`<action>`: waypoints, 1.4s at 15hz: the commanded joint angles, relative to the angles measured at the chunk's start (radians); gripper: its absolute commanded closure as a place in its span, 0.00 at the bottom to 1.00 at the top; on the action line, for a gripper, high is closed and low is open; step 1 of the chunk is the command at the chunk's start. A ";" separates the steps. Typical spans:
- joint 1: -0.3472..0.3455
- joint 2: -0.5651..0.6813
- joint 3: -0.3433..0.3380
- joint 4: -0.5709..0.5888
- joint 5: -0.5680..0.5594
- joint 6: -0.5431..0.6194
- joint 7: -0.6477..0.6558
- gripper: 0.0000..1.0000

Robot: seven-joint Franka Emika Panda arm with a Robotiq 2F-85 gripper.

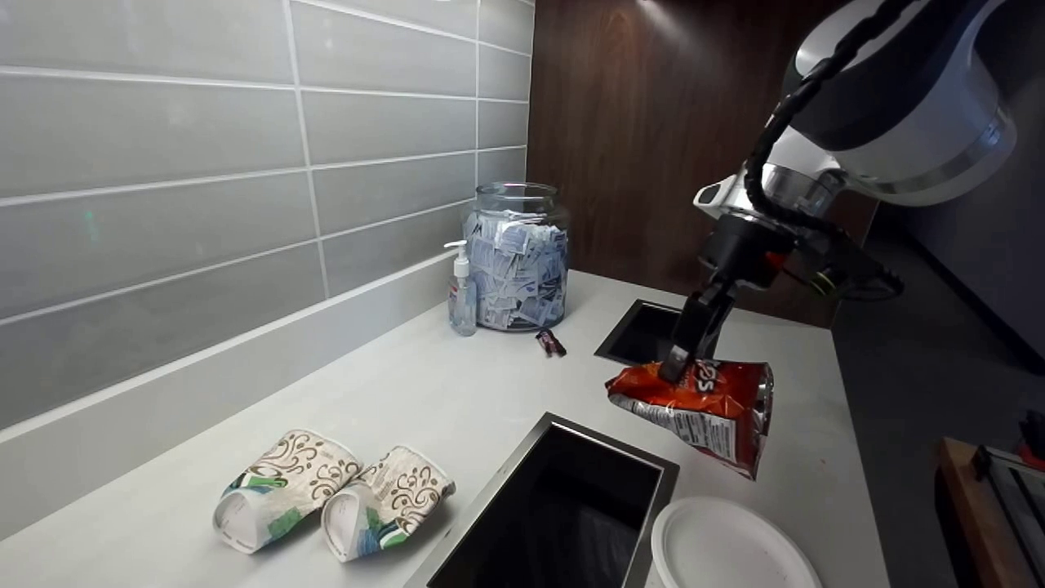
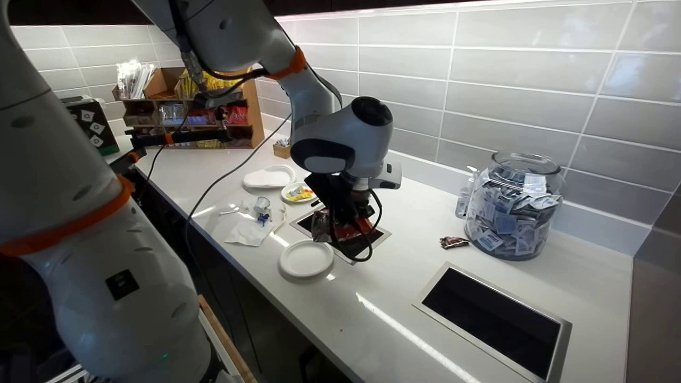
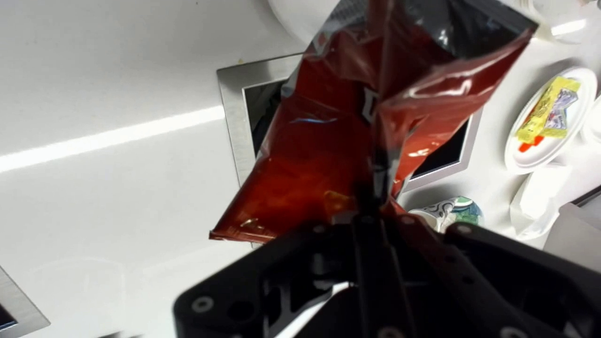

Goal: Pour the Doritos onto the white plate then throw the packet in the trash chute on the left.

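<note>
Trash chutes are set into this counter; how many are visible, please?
2: one chute is beside the white plate, another chute near the small wrapper; more may be hidden.

White letters "os" stand on the red packet.

This looks like a break-room kitchen: a pale bench against tiles, framed chutes sunk into it, a rack of packs at one end, paper cups, white plates, a pump bottle and a glass jar of sachets.
</note>
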 commanded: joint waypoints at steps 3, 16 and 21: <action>0.087 -0.066 -0.016 -0.052 0.217 -0.040 -0.316 1.00; 0.060 -0.058 -0.030 -0.075 0.629 -0.250 -1.134 1.00; 0.005 -0.027 -0.035 -0.075 0.613 -0.375 -1.286 1.00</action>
